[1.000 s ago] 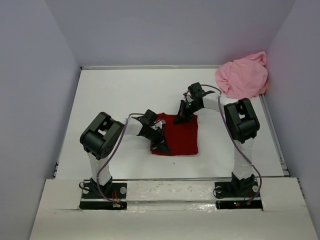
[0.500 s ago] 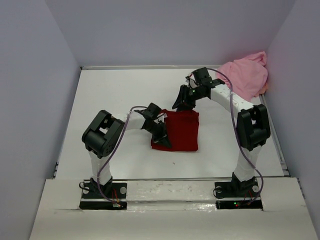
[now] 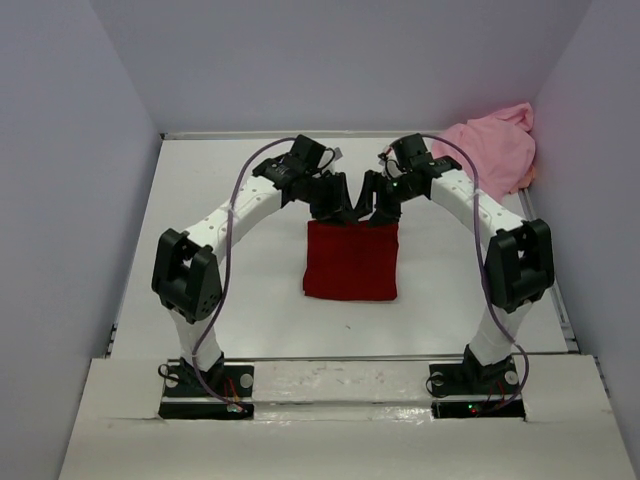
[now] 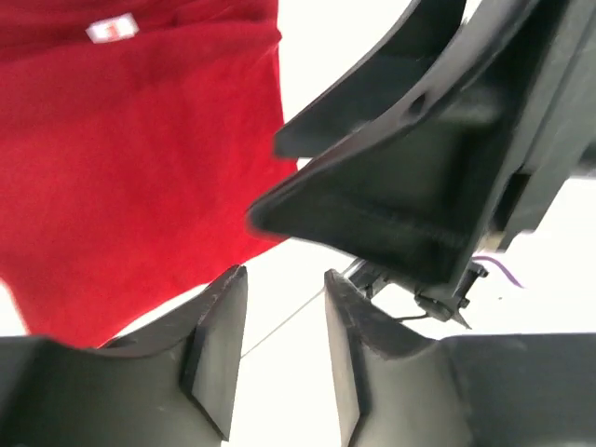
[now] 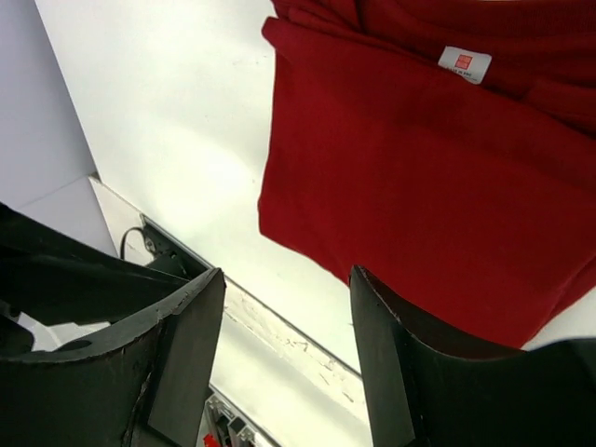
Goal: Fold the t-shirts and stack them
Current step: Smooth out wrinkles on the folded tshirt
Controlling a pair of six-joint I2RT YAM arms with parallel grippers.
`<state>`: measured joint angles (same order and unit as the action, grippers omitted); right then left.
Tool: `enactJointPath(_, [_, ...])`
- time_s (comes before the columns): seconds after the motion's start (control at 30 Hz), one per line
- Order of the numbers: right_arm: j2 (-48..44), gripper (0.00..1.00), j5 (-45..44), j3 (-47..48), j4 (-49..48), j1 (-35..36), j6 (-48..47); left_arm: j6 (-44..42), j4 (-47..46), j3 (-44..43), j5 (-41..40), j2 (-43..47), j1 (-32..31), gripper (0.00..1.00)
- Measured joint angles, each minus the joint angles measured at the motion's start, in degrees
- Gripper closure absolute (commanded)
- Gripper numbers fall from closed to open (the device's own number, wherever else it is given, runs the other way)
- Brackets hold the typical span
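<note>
The dark red t-shirt (image 3: 350, 262) lies flat as a folded rectangle mid-table, its white label (image 5: 464, 63) showing in the right wrist view. The light pink t-shirt (image 3: 492, 152) sits crumpled in the far right corner. My left gripper (image 3: 343, 212) and right gripper (image 3: 379, 214) hang close together over the red shirt's far edge. Both are open, with only white table between the fingers. In the left wrist view my left gripper (image 4: 284, 279) is well above the red cloth (image 4: 140, 168), with the right gripper's body (image 4: 410, 186) right in front of it. The right gripper (image 5: 287, 279) is well above the red cloth (image 5: 428, 168).
Grey walls close in the white table (image 3: 220, 220) on the left, back and right. A metal rail (image 5: 298, 340) runs along the table's near edge. The two grippers are almost touching each other.
Both grippers have opened and let go of the red shirt. The left arm swung from the shirt's near left side up to its far edge, and the right moved slightly back. The shirt now lies squared.
</note>
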<state>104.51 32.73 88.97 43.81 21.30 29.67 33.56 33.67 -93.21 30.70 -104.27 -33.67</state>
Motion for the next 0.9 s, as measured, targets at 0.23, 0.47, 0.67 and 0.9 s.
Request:
enactJointPath(0.23, [-3.72,0.23,-2.51,-2.12,2.49,-1.38,-0.85,-1.29,-2.05,18.56,1.01,8.0,6.25,0.13])
enactJointPath(0.47, [-10.73,0.22,-3.78,-6.34,4.22,-4.48,-1.46,-3.08,-3.45,31.67,0.33,8.52,11.76,0.11])
enactJointPath(0.67, [-13.97,0.22,-3.8,-8.83,4.92,-4.44,-1.42,-3.54,-8.33,34.05,0.68,8.5,11.54,0.11])
enactJointPath(0.9, [-16.17,0.22,-3.82,-12.02,5.29,-4.44,-1.33,-3.54,-15.21,37.42,0.98,7.8,11.56,0.14])
